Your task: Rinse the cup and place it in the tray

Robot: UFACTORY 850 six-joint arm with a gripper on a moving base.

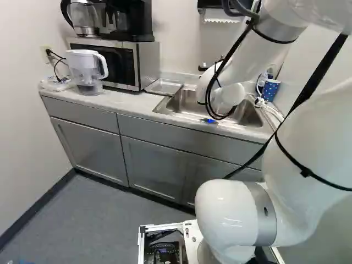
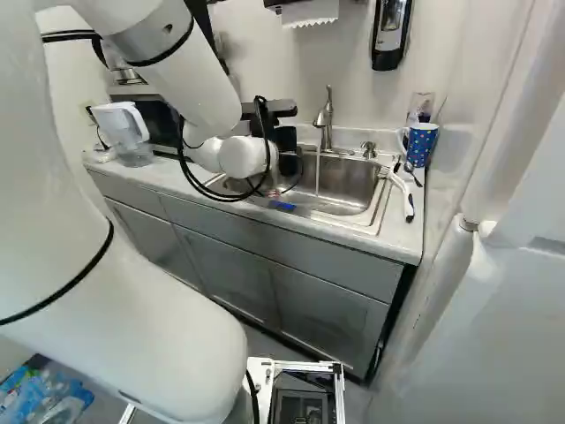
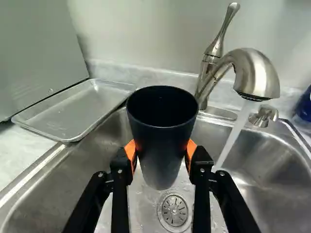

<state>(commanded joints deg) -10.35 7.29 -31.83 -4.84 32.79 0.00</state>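
At the sink, the gripper (image 2: 286, 152) shows as a dark shape past the arm's wrist in the right base view. In the wrist view the gripper (image 3: 162, 154) is shut on a black cup (image 3: 163, 138), orange pads pressing its two sides. The cup is upright with its mouth up, held over the sink basin (image 3: 109, 150). Water (image 3: 232, 138) runs from the faucet (image 3: 255, 77) beside the cup, not into its mouth. The metal tray (image 3: 73, 109) lies on the counter beside the sink, with nothing on it. Inside the cup is too dark to make out.
A microwave (image 1: 118, 63) and a water pitcher (image 1: 87, 71) stand beyond the tray. Right of the sink in the right base view are a blue dotted mug (image 2: 420, 144) and a white-handled brush (image 2: 402, 193). A blue item (image 2: 282, 206) lies at the sink's front edge.
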